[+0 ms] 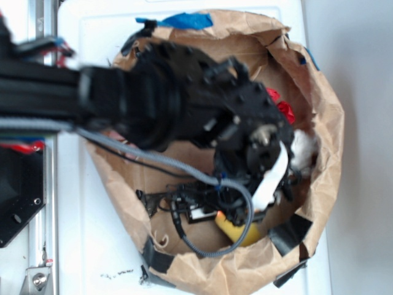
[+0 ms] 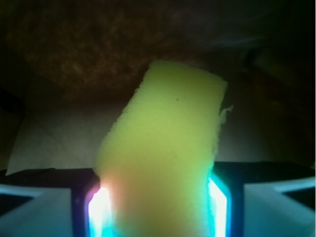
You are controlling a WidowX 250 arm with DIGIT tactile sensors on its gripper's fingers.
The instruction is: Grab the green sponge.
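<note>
The hand [image 2: 158, 207] is clamped on the green sponge [image 2: 165, 148], which sticks out between its 2 fingers [image 2: 101, 210]. From outside, the sponge [image 1: 236, 230] shows low inside the paper bag [image 1: 325, 123] on the white surface [image 1: 92, 246].

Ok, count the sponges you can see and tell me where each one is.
1. The green sponge, which looks yellow, sits between the gripper fingers near the lower edge of the paper-lined bin. The arm covers much of the bin, so others may be hidden.

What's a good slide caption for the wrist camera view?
Wrist view: gripper closed on the yellow-green sponge, brown paper bag behind.
</note>
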